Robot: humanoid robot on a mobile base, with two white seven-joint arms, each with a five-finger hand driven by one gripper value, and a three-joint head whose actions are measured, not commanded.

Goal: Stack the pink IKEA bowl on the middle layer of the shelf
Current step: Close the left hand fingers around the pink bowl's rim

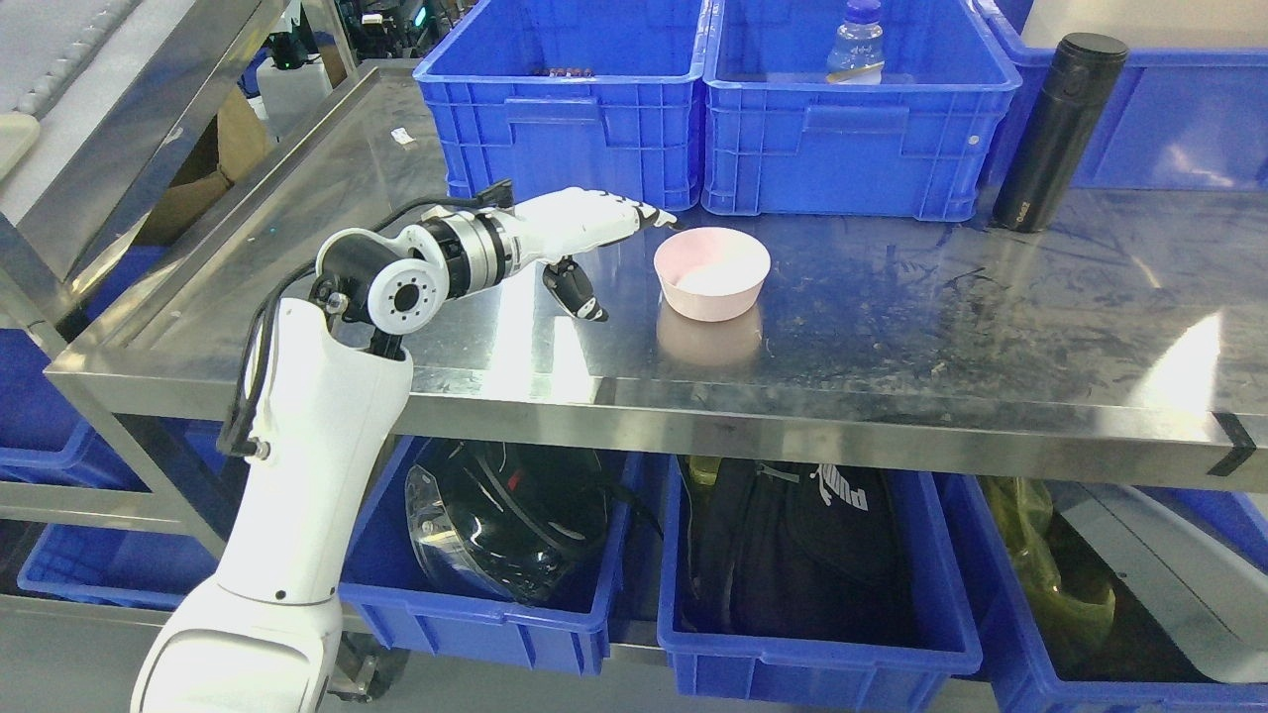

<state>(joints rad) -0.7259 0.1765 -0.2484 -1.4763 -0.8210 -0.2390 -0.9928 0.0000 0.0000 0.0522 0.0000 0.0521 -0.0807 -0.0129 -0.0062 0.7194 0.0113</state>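
Shelf: a stainless steel shelf [892, 327] with a shiny, scratched middle layer fills most of the view; its front edge runs across the picture from left to right.
Upper crates: two blue plastic crates [713, 109] stand side by side at the back of the middle layer, and the corner of one more blue crate [1169, 109] shows at the far right.
Lower crates: blue plastic bins [812, 644] stand on the layer below; they hold a black helmet [515, 525], a black bag with white print [802, 555] and something yellow-green [1050, 564] that I cannot identify.
Left arm: the white robot arm [297, 475] comes up from the lower left and bends over the front edge of the shelf.
Left hand: the white left hand with dark fingertips [584, 238] is above the steel surface, just beside the bowl on its left; the fingers are stretched out toward the bowl rim, the thumb hangs down, and it grasps nothing.
Flask: a tall black cylindrical flask [1055, 134] stands upright at the right, near the crates.
Bowl: the small pink round bowl [711, 273] sits upright on the middle layer, in front of the gap between the two crates, with its reflection below it.
Bottle: a clear plastic bottle with a blue cap [857, 45] stands inside the second crate.
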